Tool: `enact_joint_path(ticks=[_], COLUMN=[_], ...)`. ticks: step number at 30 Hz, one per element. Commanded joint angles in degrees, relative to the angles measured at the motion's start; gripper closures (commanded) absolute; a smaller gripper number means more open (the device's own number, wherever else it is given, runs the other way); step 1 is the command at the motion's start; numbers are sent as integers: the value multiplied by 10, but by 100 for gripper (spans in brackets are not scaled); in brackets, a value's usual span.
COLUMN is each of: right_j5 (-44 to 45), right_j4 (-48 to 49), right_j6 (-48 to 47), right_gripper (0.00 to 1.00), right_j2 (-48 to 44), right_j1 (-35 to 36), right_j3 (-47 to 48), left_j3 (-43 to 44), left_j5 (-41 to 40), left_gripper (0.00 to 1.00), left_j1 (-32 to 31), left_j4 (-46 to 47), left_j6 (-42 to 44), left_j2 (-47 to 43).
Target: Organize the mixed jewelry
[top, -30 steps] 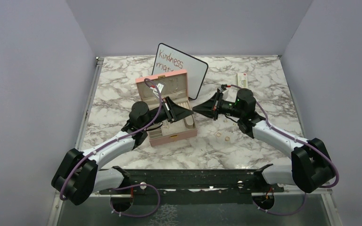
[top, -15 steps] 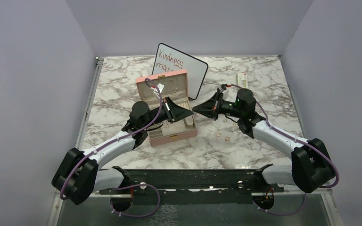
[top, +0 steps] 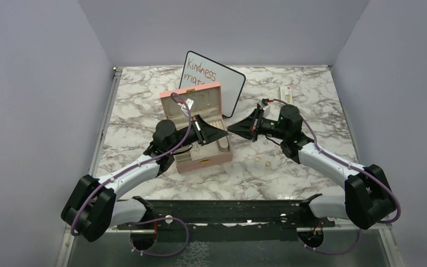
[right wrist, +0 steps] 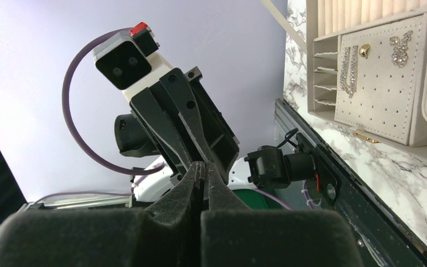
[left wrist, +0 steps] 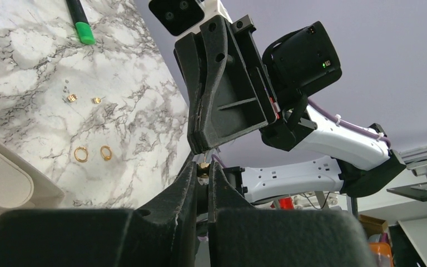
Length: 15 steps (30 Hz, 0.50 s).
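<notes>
1. While your two grippers meet tip to tip in the air over the right edge of the open pink jewelry box (top: 203, 160), your left gripper (left wrist: 203, 167) pinches a tiny gold piece (left wrist: 203, 165) between fingertips that are almost closed.
2. Your right gripper (right wrist: 201, 167) has its fingers pressed together, with the gold piece's thin post between them. In the left wrist view its tip sits just above the gold piece.
3. Two gold rings (left wrist: 81, 154) lie flat, just beside each other, on the marble table (left wrist: 28, 61). They are near the box, on its right.
4. Two smaller gold bits (left wrist: 72, 98) lie farther out on the marble, apart from the rings and near each other.
5. Inside the box, the perforated panel (right wrist: 378, 100) holds sparkly earrings (right wrist: 349, 69) beside rows of ring slots.
6. A whiteboard (top: 222, 83) reading "Kindness" leans behind the box lid.
</notes>
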Motion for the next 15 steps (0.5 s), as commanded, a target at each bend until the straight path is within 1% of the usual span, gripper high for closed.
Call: enact_joint_path(ticks=[1,3,5,9,11,13,15], right_j5=[11,10,9,11,16,24,35], right_j4=[0,-1,-1,-4,-8,-19,-31], right_j6=[-9,-8,-8,-10,-14,-22,-30], right_gripper=[97,94,86,62,53,48,45], right_j2=[-11,-11,-10,-11,-12,-15,-21], right_j1=[-2,-2,-2,-2,-2,-4,-6], right_j3=[-2,-2,-2,-3,-5,-5,-10], left_j3=[-2,-2,-1,-1,0,2,7], left_j5=[-12,-13,-14,-14,-14,-10,-7], left_gripper=[95,96,96,96,96,96,96], left_j1=[0,-1,0,2,6,10,16], left_j4=[18,17,15,3,-7,-30,-69], left_j6=[8,8,8,10,12,17,28], left_j2=[-7,-8,-7,-6,-7,-11,-17])
